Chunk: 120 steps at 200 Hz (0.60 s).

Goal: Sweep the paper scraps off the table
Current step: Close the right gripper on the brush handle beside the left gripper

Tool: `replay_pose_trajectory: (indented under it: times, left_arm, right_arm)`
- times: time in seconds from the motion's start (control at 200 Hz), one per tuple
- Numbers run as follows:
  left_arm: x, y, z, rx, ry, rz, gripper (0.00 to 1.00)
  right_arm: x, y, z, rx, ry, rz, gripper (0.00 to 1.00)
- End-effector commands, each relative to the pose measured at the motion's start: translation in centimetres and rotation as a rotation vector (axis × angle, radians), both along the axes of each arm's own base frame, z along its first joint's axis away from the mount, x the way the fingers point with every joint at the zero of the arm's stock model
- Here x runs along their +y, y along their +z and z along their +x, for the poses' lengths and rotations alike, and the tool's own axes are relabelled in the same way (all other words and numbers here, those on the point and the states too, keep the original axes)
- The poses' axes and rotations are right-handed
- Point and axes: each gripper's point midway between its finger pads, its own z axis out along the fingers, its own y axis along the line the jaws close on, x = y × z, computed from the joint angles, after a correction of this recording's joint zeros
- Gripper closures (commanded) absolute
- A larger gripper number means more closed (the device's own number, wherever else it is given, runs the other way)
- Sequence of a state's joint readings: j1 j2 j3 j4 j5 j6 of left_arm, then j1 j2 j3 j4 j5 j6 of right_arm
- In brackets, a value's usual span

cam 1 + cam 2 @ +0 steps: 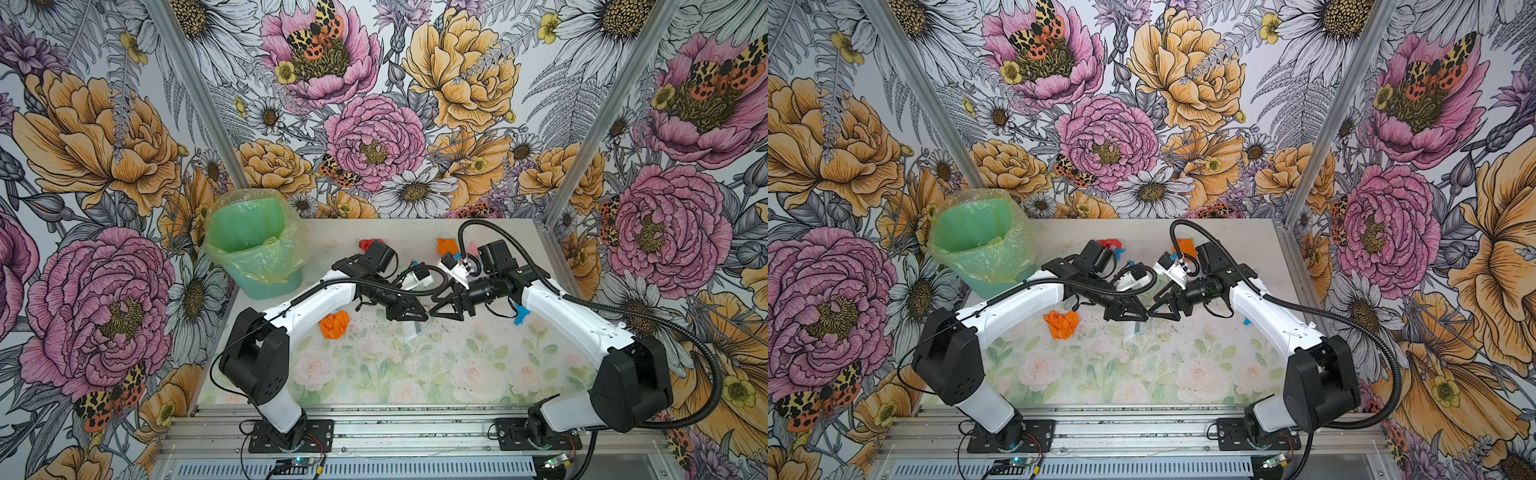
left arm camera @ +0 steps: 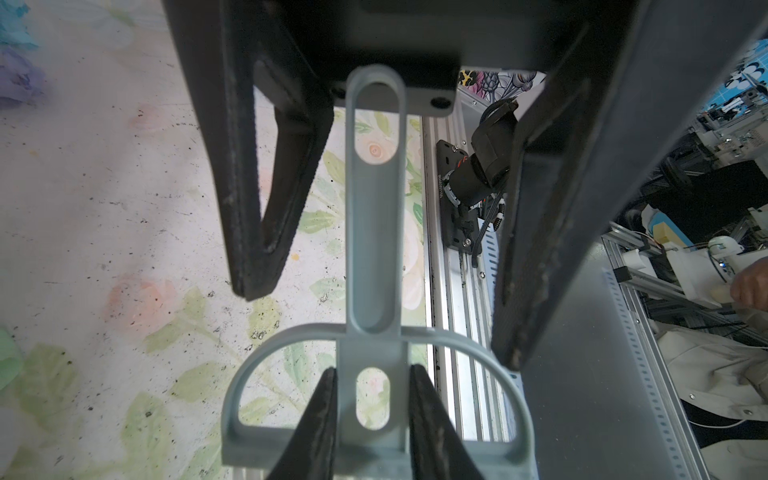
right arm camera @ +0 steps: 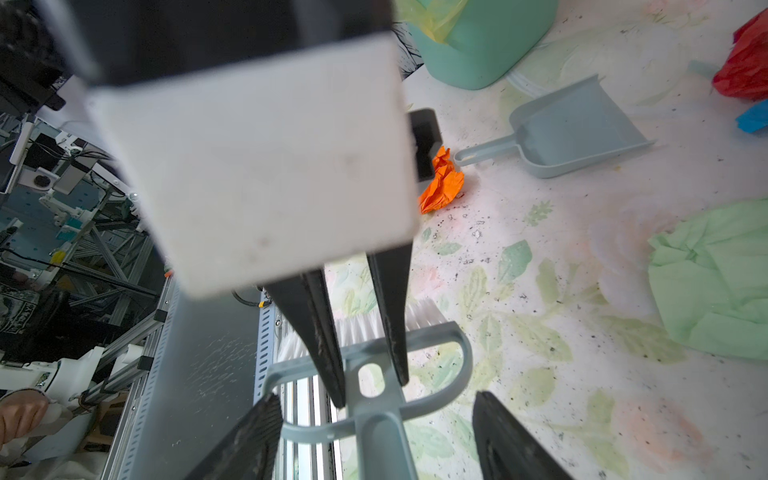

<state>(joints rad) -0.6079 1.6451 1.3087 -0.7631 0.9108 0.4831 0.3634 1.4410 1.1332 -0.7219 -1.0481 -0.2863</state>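
We mid brush (image 3: 384, 440) handover: L gripper (image 2: 372, 370) clamps brush neck; R gripper (image 3: 376, 397) wide, astride brush handle, no grip yet. Next: we shut R, release L.

Boldly flowered walls (image 1: 457, 83) (peonies, daisies, moths) meet at aluminium posts (image 1: 200, 95); beyond, seemingly a cluttered lab (image 3: 62, 187).

A: What is the brush (image 2: 376, 232) in the left pincer (image 2: 372, 374) made of?
B: Smooth, matt grey-blue plastic with white bristles; the pincer's pads (image 2: 316, 428) look rough and black.
A: And near the pincer?
B: A crumpled orange paper scrap (image 3: 442, 183), on a table (image 3: 540, 232) whose matt print is worn and speckled.
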Motion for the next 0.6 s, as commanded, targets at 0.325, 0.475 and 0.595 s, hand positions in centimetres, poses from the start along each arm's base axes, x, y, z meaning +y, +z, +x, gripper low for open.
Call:
replay_pose_trajectory:
  times: [0.325,0.475,0.595]
  left_arm:
    - [-0.04,1.33,0.48,-0.019,-0.018,-0.047,1.0]
    - [-0.04,1.31,0.64,-0.021,-0.015,-0.045,1.0]
    - [-0.04,1.3,0.73,-0.021,-0.013,-0.043,1.0]
  right_arm:
    - [0.39,-0.7,-0.28,0.006,0.022,0.001,0.32]
    - [0.55,-0.89,-0.38,0.012,0.028,-0.001,0.35]
    - [0.65,-1.01,-0.42,0.018,0.033,0.0,0.39]
